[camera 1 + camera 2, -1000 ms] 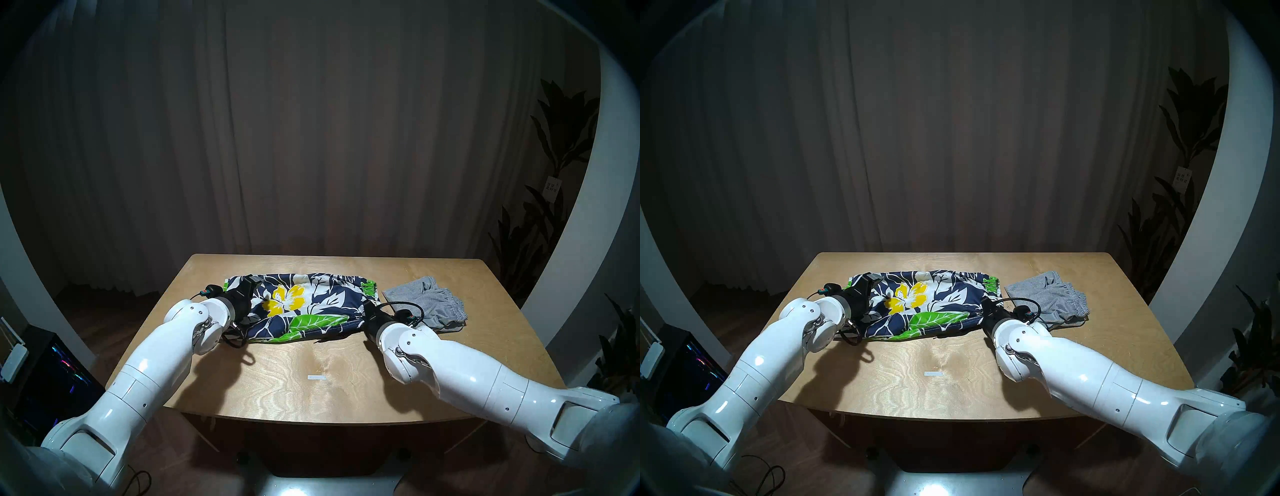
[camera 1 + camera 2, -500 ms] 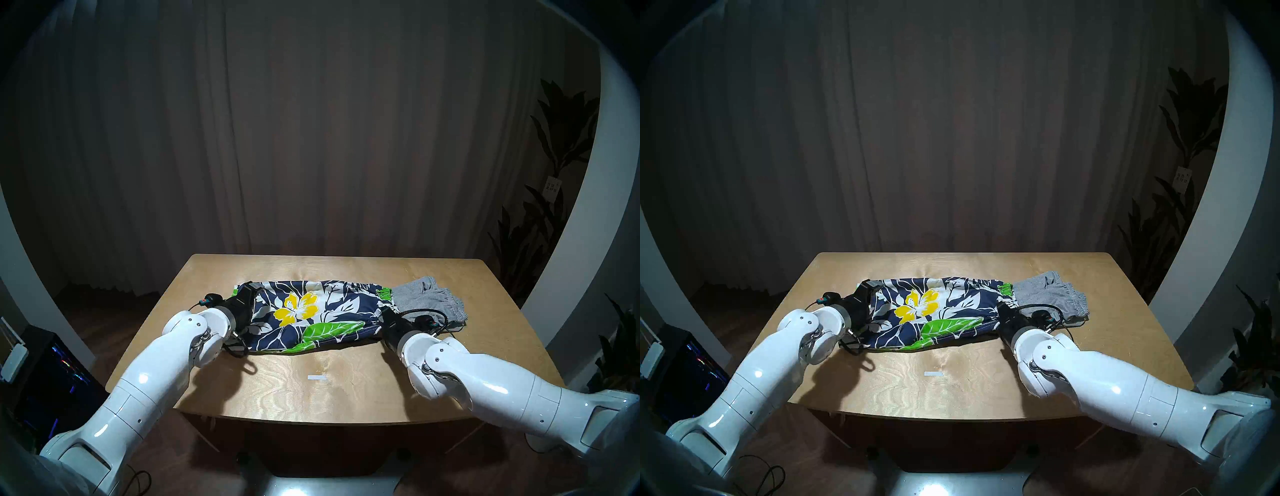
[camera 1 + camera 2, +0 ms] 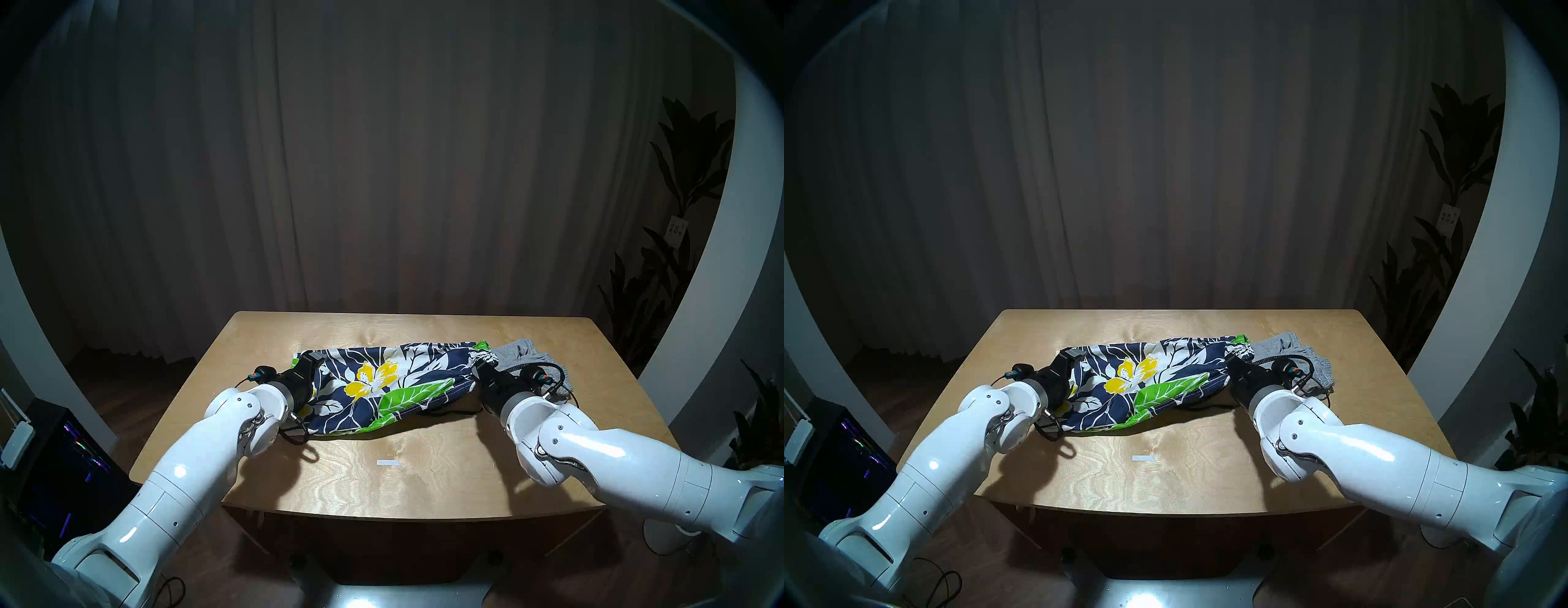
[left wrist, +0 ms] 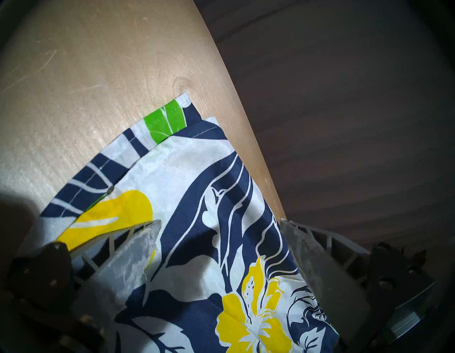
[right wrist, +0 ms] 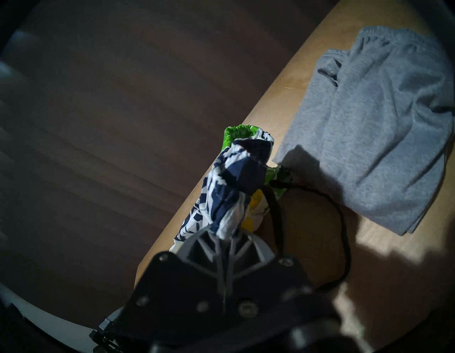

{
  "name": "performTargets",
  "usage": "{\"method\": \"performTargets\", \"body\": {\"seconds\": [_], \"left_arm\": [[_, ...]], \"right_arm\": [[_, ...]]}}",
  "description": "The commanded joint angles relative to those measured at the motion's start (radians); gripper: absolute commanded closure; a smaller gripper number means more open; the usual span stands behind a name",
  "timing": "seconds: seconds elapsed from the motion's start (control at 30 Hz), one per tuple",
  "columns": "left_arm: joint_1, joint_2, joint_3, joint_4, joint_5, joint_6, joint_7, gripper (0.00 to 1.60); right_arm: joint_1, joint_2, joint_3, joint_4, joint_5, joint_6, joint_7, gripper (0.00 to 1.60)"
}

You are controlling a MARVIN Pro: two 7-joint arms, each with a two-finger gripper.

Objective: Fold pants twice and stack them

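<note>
Floral shorts [image 3: 390,384]: I see the navy pair with white flowers, yellow blooms and green leaves stretched across the middle of the wooden table [image 3: 382,479], its right end lifted off the wood, its left end lying flat.
Right gripper [image 5: 225,236]: I read its jaws as clamped tight on the bunched waistband end of the floral shorts; the fabric stands up out of the fingers in my right wrist view.
Drawstring [image 5: 344,236]: a dark cord hangs in a loop from the gathered end, down over the table.
Left gripper [image 4: 221,251]: jaws spread wide, one translucent finger [image 4: 133,256] to either side of the hem end of the floral shorts; I can't tell whether the fingers touch the cloth, and nothing is pinched.
Hem corner [image 4: 172,115]: two layers lie on the table, the under one showing a green patch past the upper one.
Grey shorts [image 3: 522,352]: plain heather-grey pair lying on the table just beyond the raised end of the floral shorts, partly hidden behind my right wrist in the head views.
White tape mark [image 3: 388,463]: small strip on the table, nearer me than the floral shorts.
</note>
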Motion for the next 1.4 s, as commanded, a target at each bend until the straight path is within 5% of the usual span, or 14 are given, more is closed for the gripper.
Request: {"method": "performTargets", "body": {"seconds": [0.0,0.5,0.93,1.37], "left_arm": [[-0.012,-0.006,0.001,-0.007,0.004,-0.002,-0.007,0.00],[0.006,-0.016,-0.004,-0.015,0.015,-0.030,-0.003,0.00],[0.026,-0.013,-0.011,-0.027,0.017,-0.045,-0.008,0.00],[0.051,-0.014,-0.025,-0.034,0.017,-0.063,-0.018,0.00]], "right_arm": [[0.073,0.004,-0.009,-0.009,-0.052,0.088,0.007,1.60],[0.174,-0.046,-0.008,0.050,-0.126,0.243,0.047,1.60],[0.284,-0.070,-0.041,0.091,-0.215,0.452,0.109,1.60],[0.412,-0.200,-0.071,0.182,-0.338,0.622,0.166,1.60]]}}
